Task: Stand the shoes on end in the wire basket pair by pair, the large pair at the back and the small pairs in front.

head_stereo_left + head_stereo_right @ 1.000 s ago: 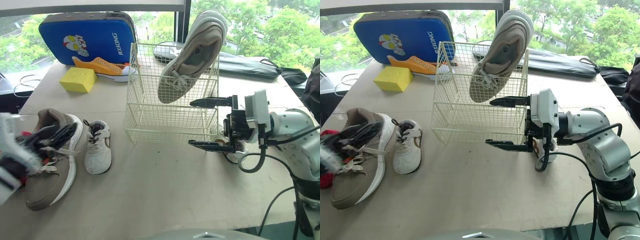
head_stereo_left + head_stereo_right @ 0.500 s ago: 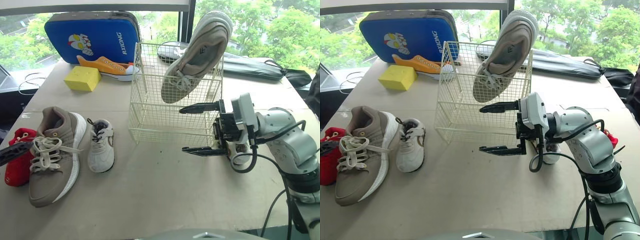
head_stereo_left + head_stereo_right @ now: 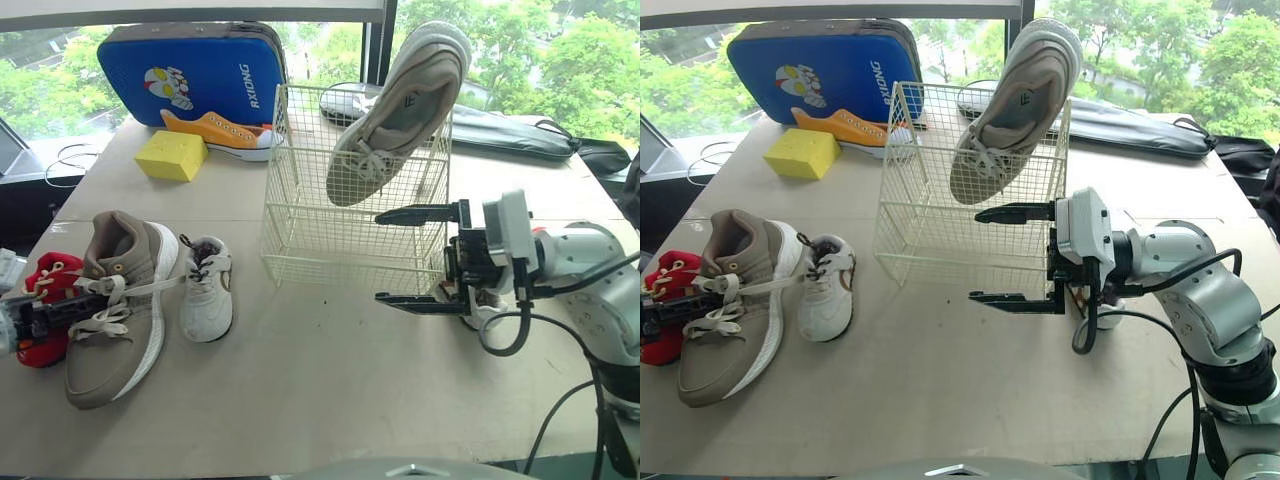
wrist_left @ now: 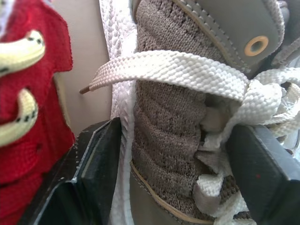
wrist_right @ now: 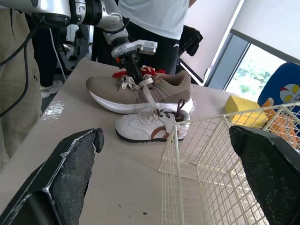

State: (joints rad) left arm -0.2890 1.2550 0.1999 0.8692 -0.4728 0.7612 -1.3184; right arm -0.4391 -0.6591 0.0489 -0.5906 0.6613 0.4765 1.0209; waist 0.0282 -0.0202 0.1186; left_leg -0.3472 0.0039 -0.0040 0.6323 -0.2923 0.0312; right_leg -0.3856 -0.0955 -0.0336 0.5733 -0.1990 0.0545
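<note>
By the windows, on the tan table (image 3: 330,380), the right gripper (image 3: 380,256) gapes wide and empty before the wire basket (image 3: 350,255). The left gripper (image 4: 176,145) straddles the large tan shoe (image 3: 115,290), unclamped. The blue pad (image 3: 190,75) reads "RXIONG".

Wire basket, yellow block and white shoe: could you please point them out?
wire basket (image 3: 340,235), left eye view, front wall
yellow block (image 3: 175,147), left eye view, top face
white shoe (image 3: 208,300), left eye view, upper

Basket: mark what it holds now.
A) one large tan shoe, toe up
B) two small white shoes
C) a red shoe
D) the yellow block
A: a tan shoe leans toe up against the back right corner of the basket.
</note>
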